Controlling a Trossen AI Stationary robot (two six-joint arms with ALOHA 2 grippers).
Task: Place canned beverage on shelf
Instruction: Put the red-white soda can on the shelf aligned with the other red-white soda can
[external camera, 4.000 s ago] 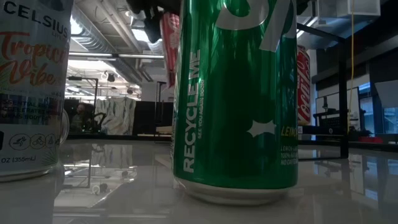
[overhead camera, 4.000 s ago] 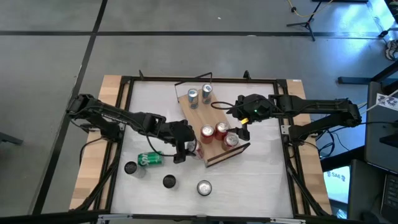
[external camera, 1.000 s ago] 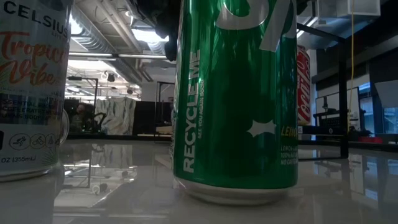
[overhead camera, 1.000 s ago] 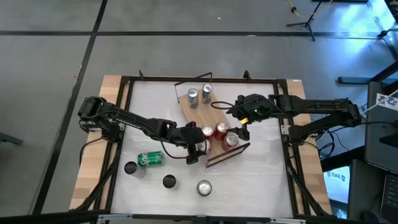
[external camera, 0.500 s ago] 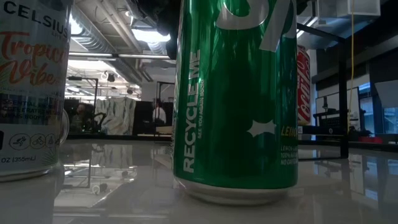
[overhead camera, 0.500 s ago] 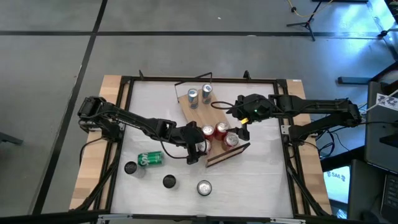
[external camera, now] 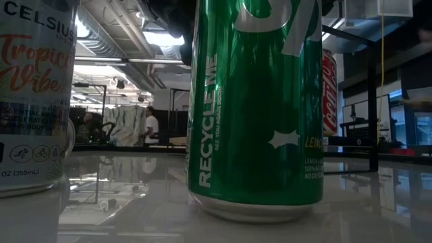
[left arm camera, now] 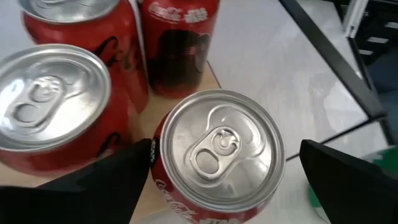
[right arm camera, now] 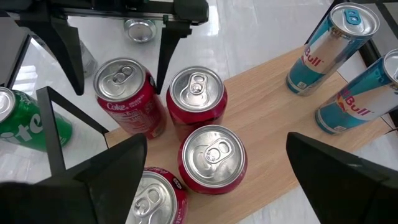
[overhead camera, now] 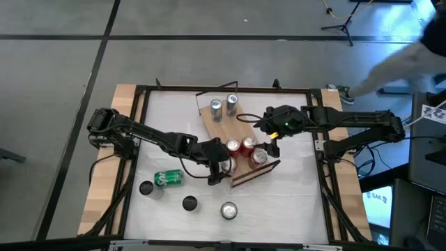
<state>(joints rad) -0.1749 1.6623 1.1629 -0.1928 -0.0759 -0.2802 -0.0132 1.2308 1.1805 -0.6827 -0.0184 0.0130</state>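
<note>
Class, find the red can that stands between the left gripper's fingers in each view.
High view: red can at the left gripper, lower centre.
Low view: cannot pick it out.
Left wrist view: centre, seen from above.
Right wrist view: upper left.
Shared landmark: the wooden shelf under the cans.

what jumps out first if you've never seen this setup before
A cluster of red Coke cans stands upright on the light-wood shelf mid-table, with two Red Bull cans at its wire-frame end. The left tool sits open around the red can at the shelf's edge, while the right tool hangs open above the cluster. In the low view, a green can fills the frame.
</note>
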